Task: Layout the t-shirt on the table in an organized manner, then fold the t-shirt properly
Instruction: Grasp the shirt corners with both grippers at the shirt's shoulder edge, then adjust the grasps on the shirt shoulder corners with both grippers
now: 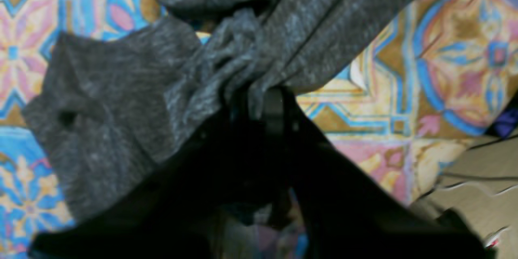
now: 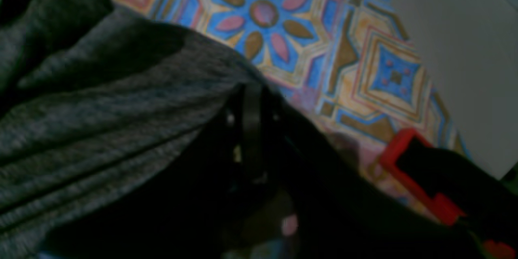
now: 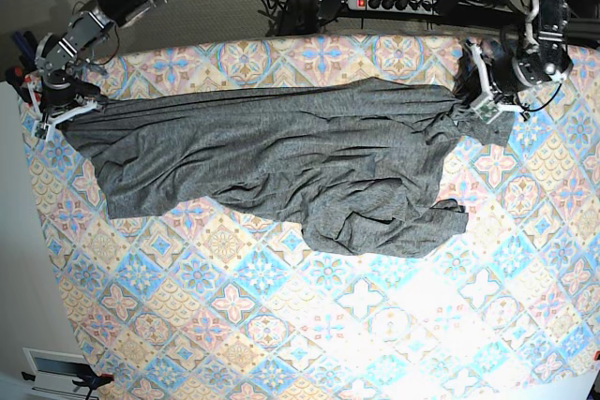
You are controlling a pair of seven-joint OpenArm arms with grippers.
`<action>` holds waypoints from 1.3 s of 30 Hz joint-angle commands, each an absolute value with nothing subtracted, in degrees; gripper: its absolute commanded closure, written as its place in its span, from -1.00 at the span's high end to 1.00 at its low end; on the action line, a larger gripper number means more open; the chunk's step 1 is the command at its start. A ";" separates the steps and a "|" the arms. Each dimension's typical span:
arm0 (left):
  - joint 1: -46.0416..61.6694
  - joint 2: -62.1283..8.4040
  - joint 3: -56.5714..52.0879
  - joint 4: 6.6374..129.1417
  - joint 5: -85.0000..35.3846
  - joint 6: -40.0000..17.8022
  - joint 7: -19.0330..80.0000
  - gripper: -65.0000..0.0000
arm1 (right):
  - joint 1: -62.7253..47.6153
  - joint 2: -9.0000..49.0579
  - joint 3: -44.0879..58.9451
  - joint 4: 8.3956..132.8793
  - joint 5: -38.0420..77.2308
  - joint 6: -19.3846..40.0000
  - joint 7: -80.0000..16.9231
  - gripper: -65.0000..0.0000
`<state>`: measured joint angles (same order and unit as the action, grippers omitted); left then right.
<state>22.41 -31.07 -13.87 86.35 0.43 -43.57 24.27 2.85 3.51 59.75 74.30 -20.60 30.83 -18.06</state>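
Grey heathered knit t-shirt (image 3: 272,161) lies wrinkled across the tile-patterned table (image 3: 309,325).

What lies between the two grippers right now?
In the base view, only the t-shirt spans from the right gripper to the left gripper, stretched over the table.

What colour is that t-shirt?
Dark heather grey, plain, no print: the t-shirt shows best in the base view.

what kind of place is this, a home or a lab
Probably a robotics lab: two arms work a dark grey knit t-shirt on a pastel tile-patterned table, with a black power strip and tangled cables behind.
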 commanded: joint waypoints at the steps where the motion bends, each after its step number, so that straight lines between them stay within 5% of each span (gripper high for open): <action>1: 24.31 -30.90 -13.85 85.49 13.58 -40.00 37.85 -0.68 | 3.03 4.09 59.65 75.30 -21.49 30.64 -19.03 -0.72; 5: 24.13 -26.77 -13.85 88.31 19.74 -40.00 37.76 -0.37 | 2.77 4.09 59.47 78.11 -21.49 30.64 -18.95 -0.34; 10: 23.96 -21.49 -13.85 92.70 28.35 -40.00 37.49 -0.11 | 1.36 4.09 59.47 83.21 -21.49 30.64 -18.77 -0.10; 20: 27.03 -17.89 -13.32 105.89 34.42 -40.00 37.41 -0.09 | 0.22 3.91 59.47 89.45 -21.49 30.64 -19.12 -0.09; 29: 26.51 -17.63 -13.32 105.45 34.15 -40.00 37.41 -0.09 | -2.51 -0.04 59.30 89.45 -21.49 30.99 -18.95 -0.09; 33: 25.45 -15.52 -13.41 105.45 34.59 -40.00 37.41 -0.10 | -3.65 -2.24 59.30 91.74 -21.49 39.60 -19.03 -0.09; 39: 25.27 -15.25 -10.86 105.45 34.59 -40.00 37.49 -0.10 | -5.41 -6.73 59.38 94.55 -21.58 40.00 -18.77 -0.09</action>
